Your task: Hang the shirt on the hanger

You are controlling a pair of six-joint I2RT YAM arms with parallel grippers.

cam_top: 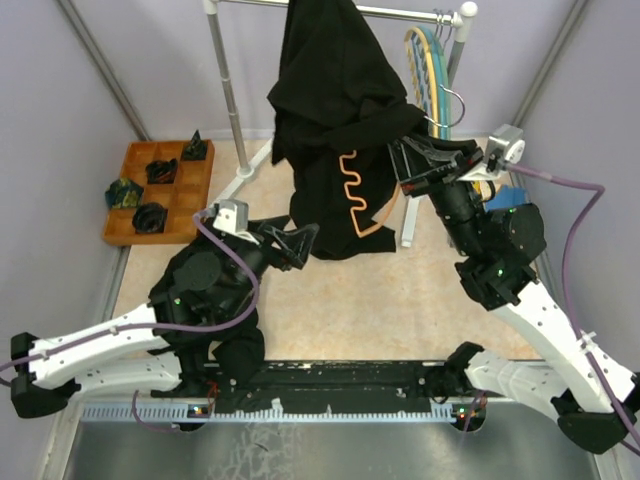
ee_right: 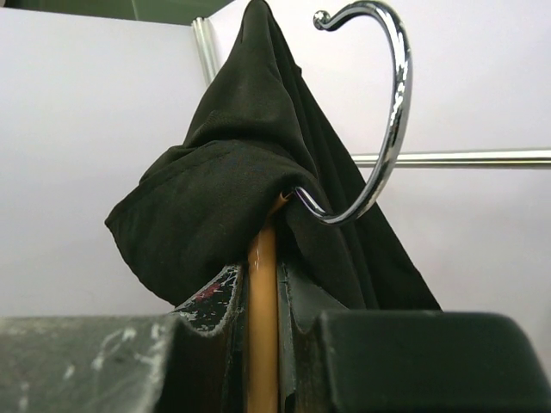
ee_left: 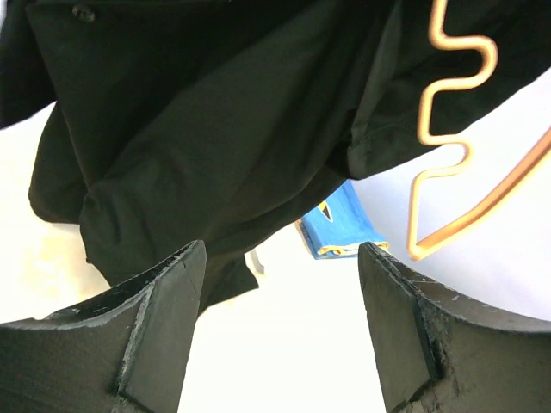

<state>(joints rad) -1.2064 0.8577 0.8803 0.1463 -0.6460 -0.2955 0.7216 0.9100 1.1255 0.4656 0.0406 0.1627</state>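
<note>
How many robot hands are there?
2. The left gripper is open, near the shirt's lower edge. The right gripper is shut on the hanger inside the shirt. None looks hidden.

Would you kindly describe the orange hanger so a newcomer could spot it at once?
In front of the far metal rail hangs a big black shirt. The hanger pokes from its front, pinched by the right gripper. Unlike the teal and yellow hangers on the rail, it is orange and wavy.

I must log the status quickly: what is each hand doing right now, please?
Left hand: open, holding nothing.
Right hand: closed on the orange hanger, just below the black shirt.
</note>
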